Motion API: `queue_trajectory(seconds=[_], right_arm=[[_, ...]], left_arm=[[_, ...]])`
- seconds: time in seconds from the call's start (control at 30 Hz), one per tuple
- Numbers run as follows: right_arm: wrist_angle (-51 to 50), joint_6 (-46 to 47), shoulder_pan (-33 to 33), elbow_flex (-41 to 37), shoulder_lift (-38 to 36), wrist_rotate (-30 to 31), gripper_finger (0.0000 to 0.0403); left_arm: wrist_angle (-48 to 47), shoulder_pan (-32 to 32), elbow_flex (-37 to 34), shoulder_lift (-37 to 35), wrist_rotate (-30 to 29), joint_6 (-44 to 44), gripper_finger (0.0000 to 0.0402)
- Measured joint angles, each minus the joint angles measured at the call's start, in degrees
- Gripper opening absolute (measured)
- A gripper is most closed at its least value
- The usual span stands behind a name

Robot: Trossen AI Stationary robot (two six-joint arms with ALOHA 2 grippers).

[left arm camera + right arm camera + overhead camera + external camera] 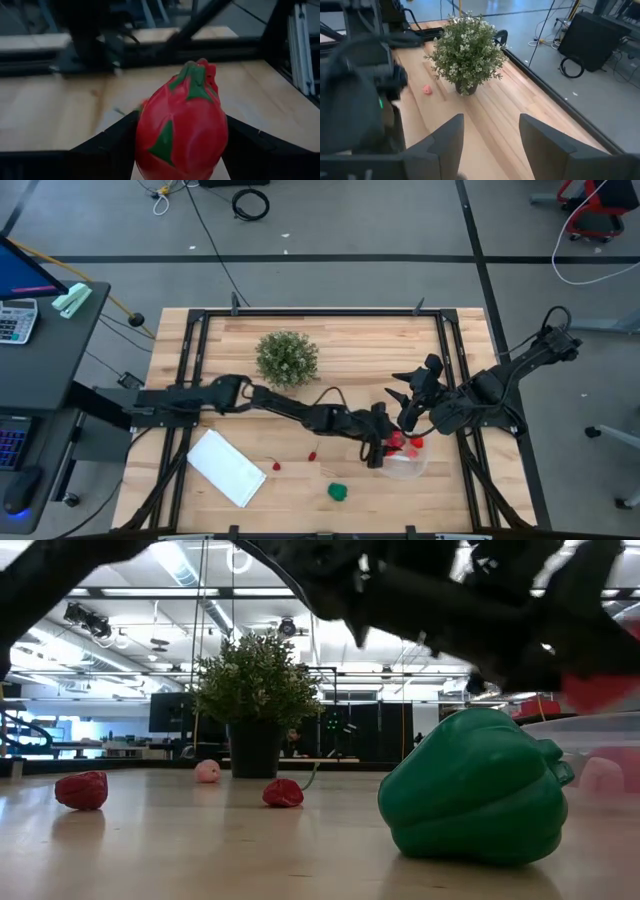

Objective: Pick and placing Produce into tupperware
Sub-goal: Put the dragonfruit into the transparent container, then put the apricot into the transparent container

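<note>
From above, your left gripper [378,448] hovered at the tupperware [405,465] rim; the right gripper [412,392] waited nearby, jaws open and empty. At worktop [200,850] level, the green piece [475,790] lay loose. Left wrist: jaws clamped a red fruit [181,125]; releasing it likely came next.

The toy pepper [339,492] lies on the surface [330,340] between the flat rectangle [226,467] and the tupperware [405,465]; the plant [287,358] stands behind.

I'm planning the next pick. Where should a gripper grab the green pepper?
Probably from straight above, fingers closing across the bulging middle of the green pepper. It lies on its side in open table, away from both grippers, and its lobed body narrows toward the ends.
</note>
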Motion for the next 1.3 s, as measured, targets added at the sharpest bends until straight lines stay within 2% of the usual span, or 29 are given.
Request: queue_trajectory(seconds=[0.13, 0.37, 0.53, 0.6, 0.7, 0.8, 0.97, 1.1, 1.2, 1.3], right_arm=[[0.0, -1.6, 0.0, 0.0, -0.3, 0.0, 0.0199], [0.0, -2.4, 0.0, 0.0, -1.8, 0.2, 0.0199], [0.0, -3.5, 0.0, 0.0, -2.1, 2.1, 0.0199], [0.0, -4.2, 0.0, 0.0, -2.1, 2.4, 0.0199], [0.0, -4.4, 0.0, 0.0, -2.1, 2.4, 0.0199], [0.0, -4.5, 0.0, 0.0, -2.1, 2.4, 0.0199], [0.2, -5.3, 0.0, 0.0, -2.1, 2.5, 0.0199], [0.3, -5.3, 0.0, 0.0, -2.0, 2.4, 0.0199], [0.4, -5.3, 0.0, 0.0, -2.0, 2.4, 0.0199], [0.4, -5.3, 0.0, 0.0, -2.0, 2.3, 0.0199]], left_arm=[[-4.6, -0.2, 3.8, 3.7, 3.9, -0.3, 0.0247], [-5.1, -1.0, 4.0, 4.3, 4.2, 3.0, 0.0280], [-5.4, -0.7, 7.2, 4.1, 4.2, 3.1, 0.0289], [-8.7, -0.3, 9.1, 4.1, 4.1, 1.4, 0.0288], [-18.1, 0.7, 13.7, 3.5, 4.2, -0.1, 0.0279], [-33.8, 1.9, 19.8, 2.0, 4.1, 1.0, 0.0266], [-59.9, 3.6, 30.3, 2.1, 3.9, -5.0, 0.0247], [-73.3, 4.5, 28.8, -1.4, 2.8, -6.2, 0.0230], [-85.4, 4.8, 28.8, -3.9, -4.1, -9.2, 0.0214], [-98.3, 4.6, 28.8, -5.9, -14.6, -14.2, 0.0195]])
